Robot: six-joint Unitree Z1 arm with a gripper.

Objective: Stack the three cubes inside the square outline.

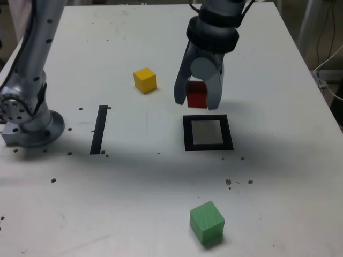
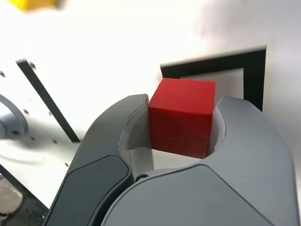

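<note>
Jaws: my grey gripper (image 1: pixel 197 101) holds the small red plastic cube (image 1: pixel 196 95).
Way to go: the black tape square outline (image 1: pixel 208 133) lies just past the cube, toward the exterior view's bottom.

The table (image 1: pixel 278 176) is white with small dark specks; on it are a yellow cube (image 1: pixel 145 80), a green cube (image 1: pixel 207 221) and a thin black strip (image 1: pixel 99 129). The outline (image 1: pixel 187 133) is black around a white centre. The grey gripper (image 1: pixel 196 99) frames a red cube (image 2: pixel 181 117)

Exterior view high over the counter (image 1: pixel 268 80), looking down, wrist view close behind the hand (image 2: pixel 181 123), both sharing red cube (image 1: pixel 196 96) and outline (image 1: pixel 208 133)
</note>
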